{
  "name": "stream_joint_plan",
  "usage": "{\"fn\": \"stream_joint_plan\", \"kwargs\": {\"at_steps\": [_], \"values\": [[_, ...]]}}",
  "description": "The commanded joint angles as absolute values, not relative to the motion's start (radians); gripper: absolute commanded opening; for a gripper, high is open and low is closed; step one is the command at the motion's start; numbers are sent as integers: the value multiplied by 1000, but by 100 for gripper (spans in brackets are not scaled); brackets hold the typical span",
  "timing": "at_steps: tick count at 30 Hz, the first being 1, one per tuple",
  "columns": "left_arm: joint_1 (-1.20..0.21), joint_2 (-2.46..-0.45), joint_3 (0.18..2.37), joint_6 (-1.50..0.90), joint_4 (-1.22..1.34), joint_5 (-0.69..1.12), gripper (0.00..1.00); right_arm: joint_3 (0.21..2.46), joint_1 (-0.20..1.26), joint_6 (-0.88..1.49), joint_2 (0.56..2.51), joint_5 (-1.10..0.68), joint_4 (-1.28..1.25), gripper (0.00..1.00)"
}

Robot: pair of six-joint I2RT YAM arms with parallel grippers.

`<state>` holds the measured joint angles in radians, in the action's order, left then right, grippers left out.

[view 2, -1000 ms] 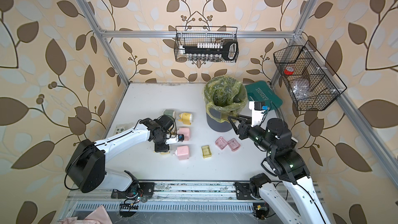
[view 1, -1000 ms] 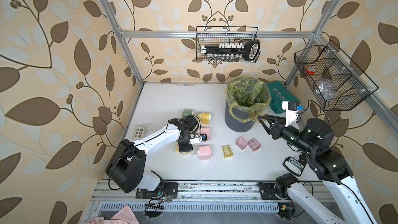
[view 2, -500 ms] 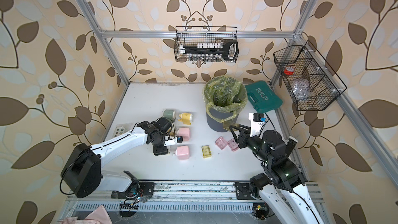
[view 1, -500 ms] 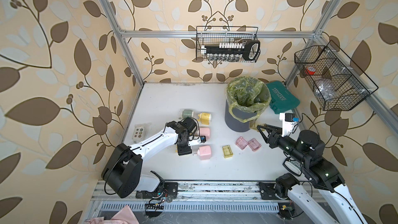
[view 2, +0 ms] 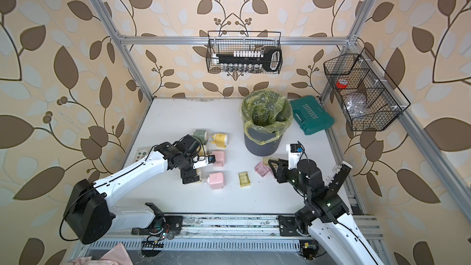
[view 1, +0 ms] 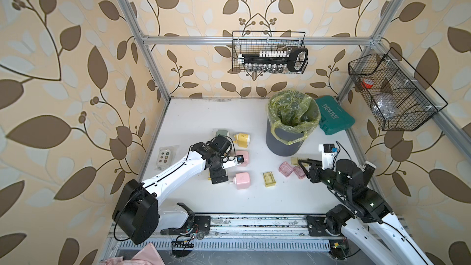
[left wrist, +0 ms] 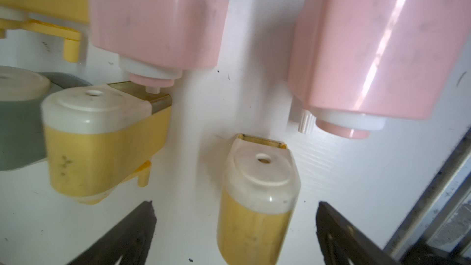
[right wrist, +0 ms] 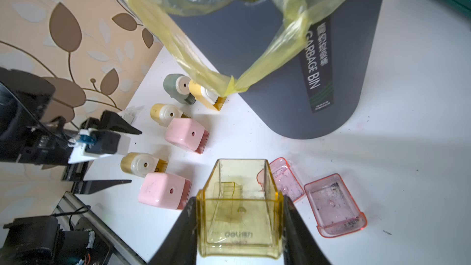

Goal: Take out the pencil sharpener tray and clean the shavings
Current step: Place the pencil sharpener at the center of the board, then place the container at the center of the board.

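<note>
While pinching translucent yellow rectangular sharpener tray (right wrist: pixel 239 215) by both long walls in right gripper (right wrist: pixel 239 200), holds it low over white tabletop (view 1: pixel 229 121), near foot of dark grey garbage bin w/ yellow-green liner (view 1: pixel 283 147). Has little room there: bin wall ahead, two pink translucent trays (right wrist: pixel 334 200) flat on table just beside it, one partly hidden behind it, table's right-hand metal frame (view 1: pixel 356 144) near arm's far side. Runs tray's long axis in line w/ fingers, far end twd bin foot & sharpener cluster; can't tell which face is open. Shows fine dark specks (right wrist: pixel 334 187) on one pink tray's floor.

Spreads left gripper (left wrist: pixel 235 203) wide, black fingers (left wrist: pixel 132 233) either side of small yellow sharpener w/ white cap (left wrist: pixel 257 200), clear gap both sides, touching neither. Faces cap's pencil hole twd wrist cam. Sits hemmed by rounded pink sharpener (view 1: pixel 242 180) just beside, 2nd pink sharpener (view 1: pixel 246 154) close behind. Has bare tabletop btw cluster & front rail (view 1: pixel 254 221), wider bare stretch back to rear wall. Has second yellow tray (view 1: pixel 269 179) flat on table btw rounded pink sharpener & pink trays.
</note>
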<state>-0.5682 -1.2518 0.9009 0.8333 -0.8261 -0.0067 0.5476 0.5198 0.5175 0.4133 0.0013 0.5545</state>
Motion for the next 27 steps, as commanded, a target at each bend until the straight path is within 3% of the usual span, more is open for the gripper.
{"fn": "stream_joint_plan", "kwargs": {"at_steps": [1,6,12,14,18,22,27], "values": [[-567,-1182,957,810,-842,10,99,553,633,546,415,165,597,0],[-567,-1083,996,800,-854,-51,99,608,935,675,570,410,733,0],[-568,-885,1009,695,-806,-64,99,632,1410,967,685,825,827,0],[-570,-809,996,660,-794,-33,99,634,1501,1033,682,924,854,0],[-571,-687,967,587,-771,26,99,553,1594,1032,728,942,712,0],[-569,-608,954,574,-792,42,99,534,1851,1166,895,1215,687,0],[-569,-569,977,580,-843,33,99,581,1938,1488,1130,1260,829,0]]}}
